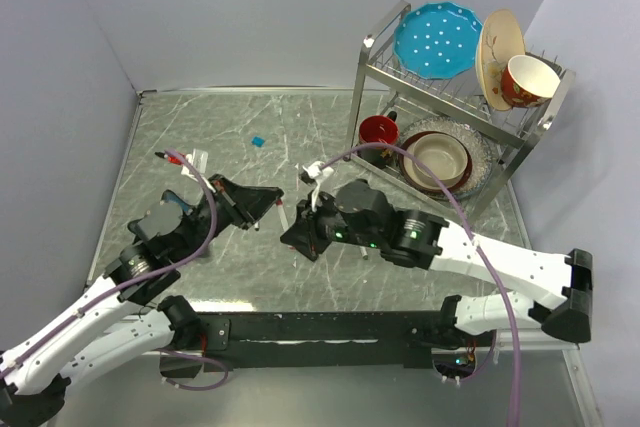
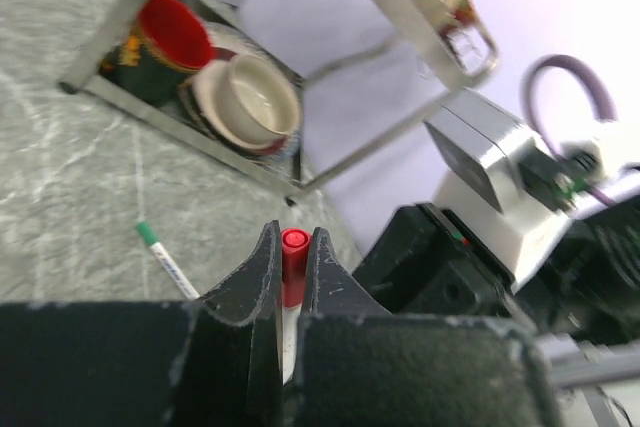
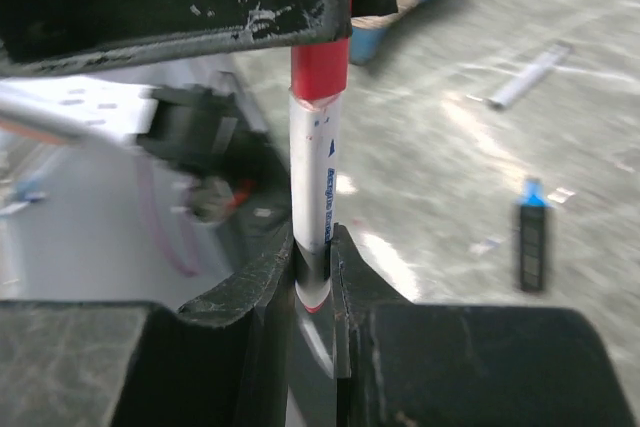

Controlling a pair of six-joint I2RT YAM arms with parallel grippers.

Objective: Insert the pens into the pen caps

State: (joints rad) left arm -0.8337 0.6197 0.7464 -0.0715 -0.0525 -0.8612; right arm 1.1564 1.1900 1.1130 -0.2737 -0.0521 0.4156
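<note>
Right wrist: right gripper [image 3: 313, 269] clamps pen [image 3: 312, 172]; left gripper [image 2: 292, 239] clamps red cap [image 3: 320, 69].

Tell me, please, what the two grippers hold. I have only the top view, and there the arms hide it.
Observer: The right gripper is shut on a white pen.
Operator: And the left one?
Observer: The left gripper is shut on a red cap.
Operator: Is the pen in the cap already?
Observer: In the right wrist view the barrel's upper end sits inside the cap. How deep it goes, I cannot tell.
</note>
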